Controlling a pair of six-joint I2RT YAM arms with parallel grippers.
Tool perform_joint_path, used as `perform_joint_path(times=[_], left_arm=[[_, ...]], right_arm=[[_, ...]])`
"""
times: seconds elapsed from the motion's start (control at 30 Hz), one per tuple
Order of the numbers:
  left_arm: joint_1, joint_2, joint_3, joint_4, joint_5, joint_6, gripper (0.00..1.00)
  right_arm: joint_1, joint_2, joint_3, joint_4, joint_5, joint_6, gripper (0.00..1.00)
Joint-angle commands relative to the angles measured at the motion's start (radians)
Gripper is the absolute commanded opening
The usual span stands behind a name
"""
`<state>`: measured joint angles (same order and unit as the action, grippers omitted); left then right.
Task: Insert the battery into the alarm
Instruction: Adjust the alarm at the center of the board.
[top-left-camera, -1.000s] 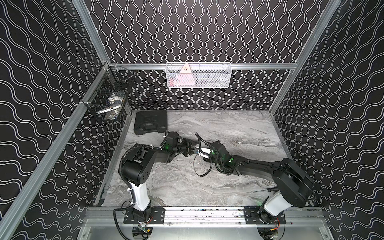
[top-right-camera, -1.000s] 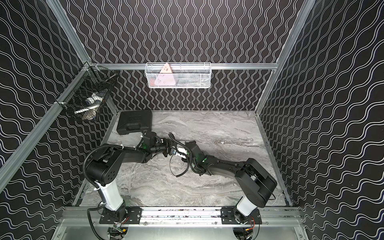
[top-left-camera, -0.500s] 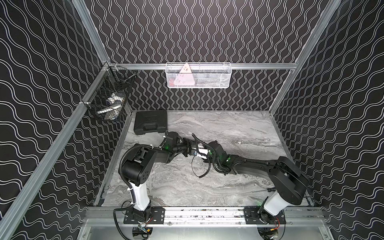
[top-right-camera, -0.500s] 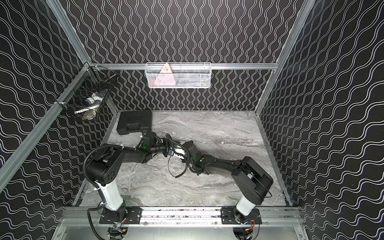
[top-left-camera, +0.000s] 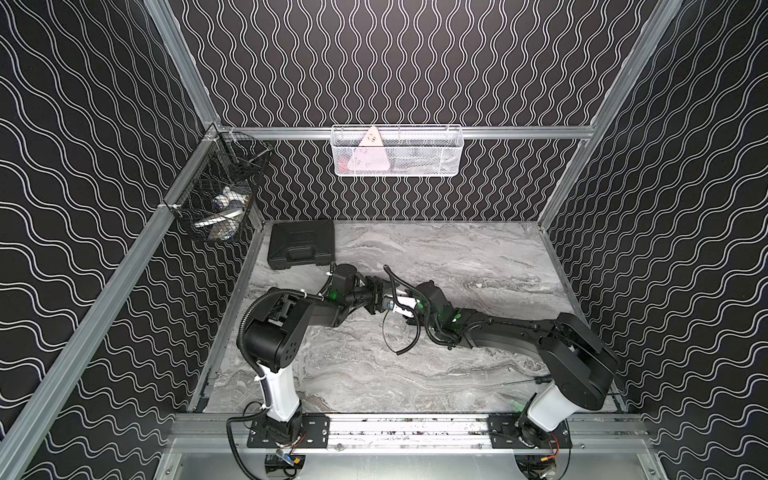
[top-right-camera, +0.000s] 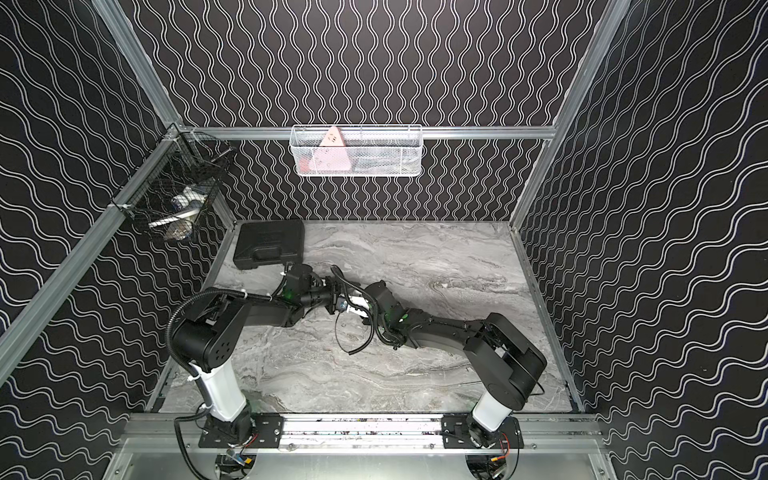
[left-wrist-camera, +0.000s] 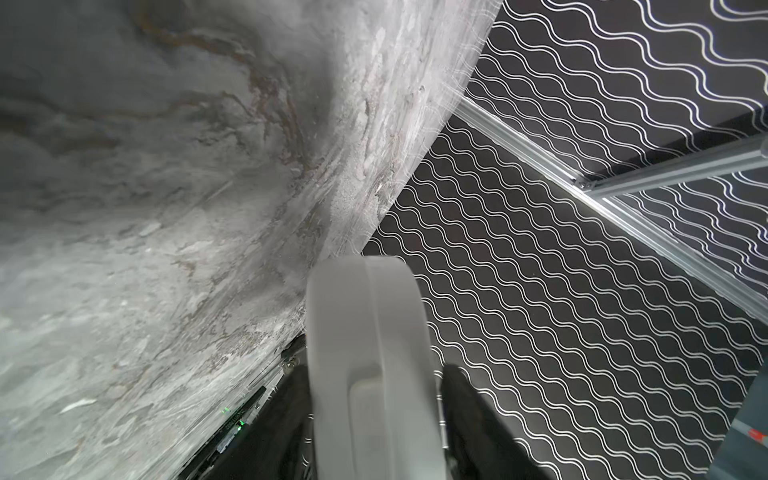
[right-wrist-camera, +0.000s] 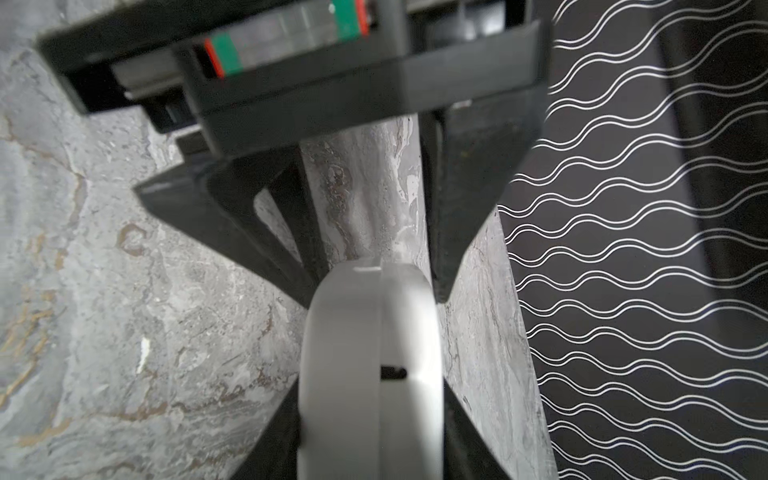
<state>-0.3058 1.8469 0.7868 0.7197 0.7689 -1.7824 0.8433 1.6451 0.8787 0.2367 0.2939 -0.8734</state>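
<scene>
The small white rounded-square alarm (right-wrist-camera: 370, 353) is near the middle of the grey marble-patterned counter (top-left-camera: 478, 257), edge-on between two hands and apparently clear of the surface. The right hand (right-wrist-camera: 372, 395), reaching in from 3 o'clock, is clenched on its two flat faces. The left hand (right-wrist-camera: 374, 286), coming from 9 o'clock, straddles the far end loosely. The left wrist view shows a gap between one finger (left-wrist-camera: 461, 407) and the alarm's (left-wrist-camera: 365, 353) side, so that hand reads as released. No battery shows in any view, and I cannot tell whether it is already seated.

This looks like a pass from left to right. To do it well:
- Keep the right grip firm and still.
- Spread the left fingers wider, then draw them straight back toward 9 o'clock so neither pad drags a corner and twists the alarm.
- Check that the right fingers do not cover the battery slot on the back, since they press on the faces.

The black plastic case (top-left-camera: 301, 245) at 11 o'clock is well apart and no obstacle.

Against a second ago, the right arm has reached slightly further toward 9 o'clock in both top views. The right hand has closed in on the alarm (top-left-camera: 402, 302), and the left hand (top-left-camera: 380, 297) has slackened.
</scene>
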Motion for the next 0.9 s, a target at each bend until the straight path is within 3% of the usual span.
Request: perform_joint_path(times=[0.0,0.13,0.23,0.4,0.47,0.7,0.87], left_arm=[[0.008,-0.010,-0.010,0.059,0.016,0.001,0.67],[0.024,-0.049,-0.012,-0.004,0.000,0.071,0.87],[0.054,-0.115,-0.007,-0.123,-0.038,0.184,0.96],[0.129,-0.215,0.019,-0.375,-0.117,0.447,0.99],[0.147,-0.248,0.025,-0.436,-0.152,0.574,0.99],[0.148,-0.349,0.141,-0.809,-0.366,1.207,0.99],[0.139,-0.400,0.130,-0.839,-0.437,1.379,0.99]], right_arm=[[-0.001,-0.010,0.004,0.029,0.007,0.054,0.29],[-0.009,-0.017,-0.008,0.044,0.004,0.088,0.29],[-0.031,-0.047,-0.022,0.053,-0.037,0.158,0.29],[-0.081,-0.121,-0.058,0.071,-0.132,0.337,0.28],[-0.116,-0.154,-0.076,0.081,-0.188,0.471,0.27],[-0.304,-0.198,-0.193,0.242,-0.541,1.229,0.28],[-0.355,-0.123,-0.244,0.351,-0.699,1.592,0.28]])
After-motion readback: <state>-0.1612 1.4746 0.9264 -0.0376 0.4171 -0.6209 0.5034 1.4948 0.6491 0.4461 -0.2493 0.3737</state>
